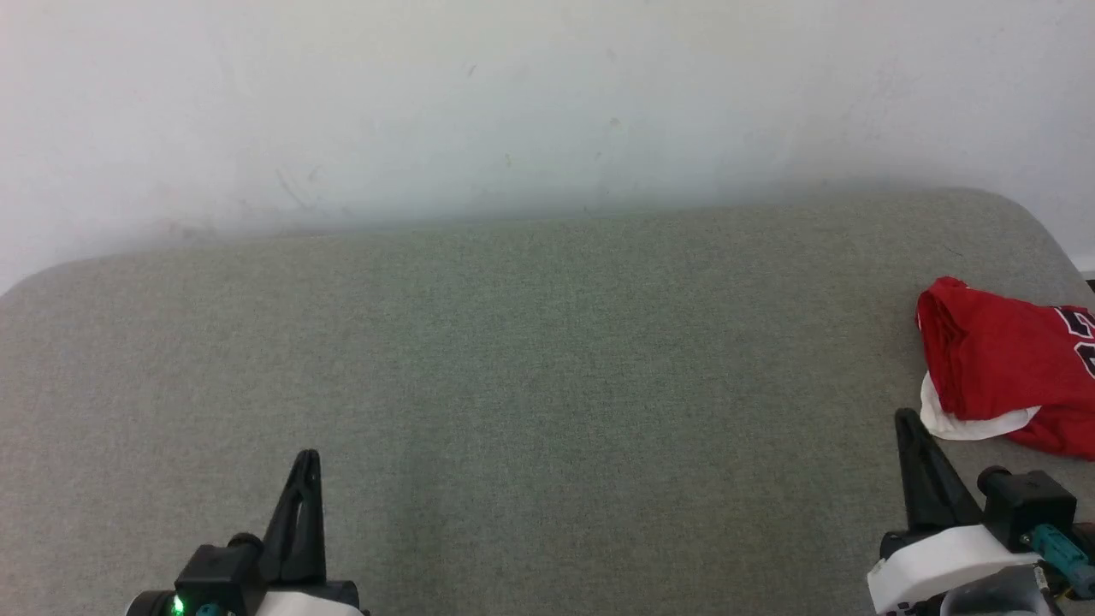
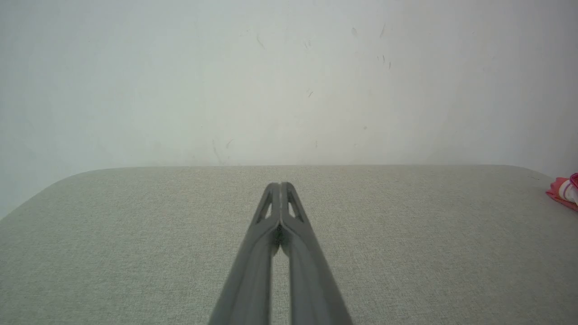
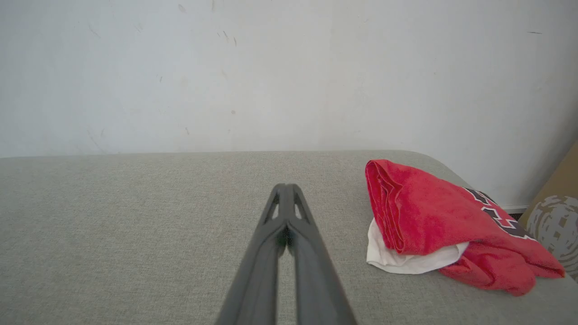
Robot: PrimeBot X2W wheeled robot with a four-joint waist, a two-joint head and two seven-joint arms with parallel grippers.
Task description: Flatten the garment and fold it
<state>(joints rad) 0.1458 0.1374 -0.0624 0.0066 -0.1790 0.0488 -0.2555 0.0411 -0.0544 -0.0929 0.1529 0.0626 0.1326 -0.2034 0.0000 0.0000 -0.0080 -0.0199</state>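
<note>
Right wrist view: garment (image 3: 429, 212) lies bunched, right of the pressed-together right jaws; left jaws likewise together.

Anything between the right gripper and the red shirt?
Nothing: only bare grey cushion lies between the shut right gripper and the garment. This is clearest in the right wrist view.

The left gripper (image 1: 305, 469) is at the lower left of the head view, its jaws closed tip against tip and pointing forward. The right gripper (image 1: 908, 432) is at the lower right in the same pose, jaws also together, with nothing between them.
</note>
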